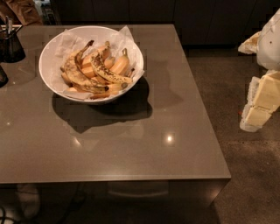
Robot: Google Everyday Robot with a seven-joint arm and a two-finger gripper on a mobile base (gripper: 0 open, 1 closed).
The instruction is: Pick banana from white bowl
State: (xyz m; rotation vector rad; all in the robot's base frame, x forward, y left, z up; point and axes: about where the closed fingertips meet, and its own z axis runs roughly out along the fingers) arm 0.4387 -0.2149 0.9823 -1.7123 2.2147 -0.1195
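A large white bowl (46, 72) lined with crinkled white paper stands on the back left of the grey-brown table (144, 144). Several bananas lie in it. A slim curved banana (106, 72) mottled with brown-black spots lies on top near the middle, its dark end pointing right and forward. A second spotted banana (74, 70) lies to its left. Plumper clean yellow-orange bananas (119, 64) lie beneath and behind. My gripper (259, 107), cream and white, hangs at the right edge of the view, off the table over the floor and far right of the bowl.
A small dark cup (11, 46) holding utensils stands at the table's far left, with another dark object (2, 76) at the left edge. Dark cabinets (175, 13) run along the back. The dark floor (245, 175) lies to the table's right.
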